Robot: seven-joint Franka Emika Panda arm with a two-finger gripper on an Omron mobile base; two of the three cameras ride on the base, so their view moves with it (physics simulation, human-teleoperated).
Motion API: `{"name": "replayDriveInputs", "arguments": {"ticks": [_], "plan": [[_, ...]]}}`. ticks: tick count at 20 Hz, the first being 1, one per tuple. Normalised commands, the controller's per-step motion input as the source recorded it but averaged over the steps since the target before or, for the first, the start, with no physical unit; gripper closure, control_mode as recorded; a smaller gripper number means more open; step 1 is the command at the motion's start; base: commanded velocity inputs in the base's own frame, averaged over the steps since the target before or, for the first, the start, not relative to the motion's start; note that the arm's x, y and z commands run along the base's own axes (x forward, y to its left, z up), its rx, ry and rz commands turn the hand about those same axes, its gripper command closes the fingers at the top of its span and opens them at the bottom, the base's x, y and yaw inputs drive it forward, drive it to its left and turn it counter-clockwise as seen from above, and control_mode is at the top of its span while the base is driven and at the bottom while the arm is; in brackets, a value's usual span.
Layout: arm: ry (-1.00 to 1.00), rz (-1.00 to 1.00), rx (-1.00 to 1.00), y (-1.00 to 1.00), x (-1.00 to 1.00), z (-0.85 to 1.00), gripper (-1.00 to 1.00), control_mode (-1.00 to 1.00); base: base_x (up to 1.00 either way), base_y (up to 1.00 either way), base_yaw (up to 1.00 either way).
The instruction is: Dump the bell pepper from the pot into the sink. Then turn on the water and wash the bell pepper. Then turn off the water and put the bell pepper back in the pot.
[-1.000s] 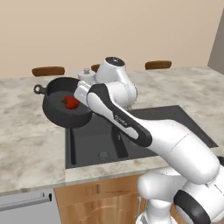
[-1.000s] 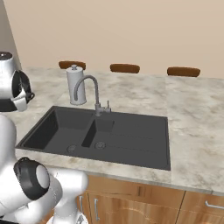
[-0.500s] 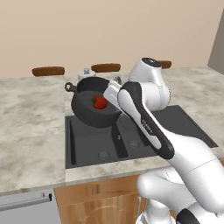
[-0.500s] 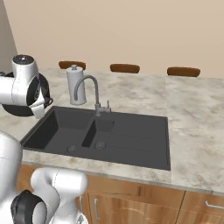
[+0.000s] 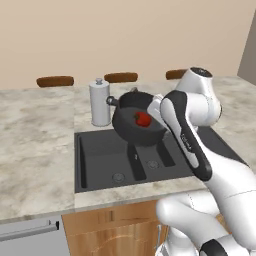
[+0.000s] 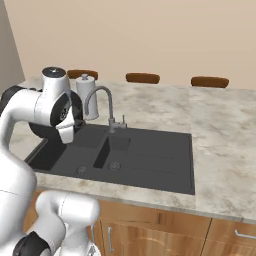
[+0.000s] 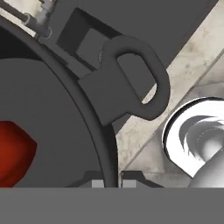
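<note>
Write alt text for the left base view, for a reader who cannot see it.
A white robot arm holds a wide dark grey round pot, tilted toward the camera, above a matte black double-basin sink, with a small bright red bell pepper inside. A tall white canister stands on the marble counter behind the sink.

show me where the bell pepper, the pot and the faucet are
bell pepper (image 5: 143, 119), left base view, its red middle.
pot (image 5: 129, 131), left base view, its dark inner wall.
faucet (image 6: 108, 99), right base view, its gooseneck.
</note>
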Motion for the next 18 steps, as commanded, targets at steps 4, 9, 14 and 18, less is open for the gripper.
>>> {"name": "replayDriveInputs", "arguments": {"ticks": [4, 9, 14, 18], "plan": [[0.19, -0.16, 0.0, -0.86, 0.0, 0.04, 1.0, -1.0, 0.0, 0.0, 0.0], [0.19, -0.14, -0.02, -0.83, 0.04, 0.02, 1.0, -1.0, 0.0, 0.0, 0.0], [0.08, -0.11, -0.13, -0.42, 0.14, 0.0, 1.0, -1.0, 0.0, 0.0, 0.0], [-0.12, 0.0, -0.27, 0.06, 0.44, 0.0, 1.0, -1.0, 0.0, 0.0, 0.0]]}}
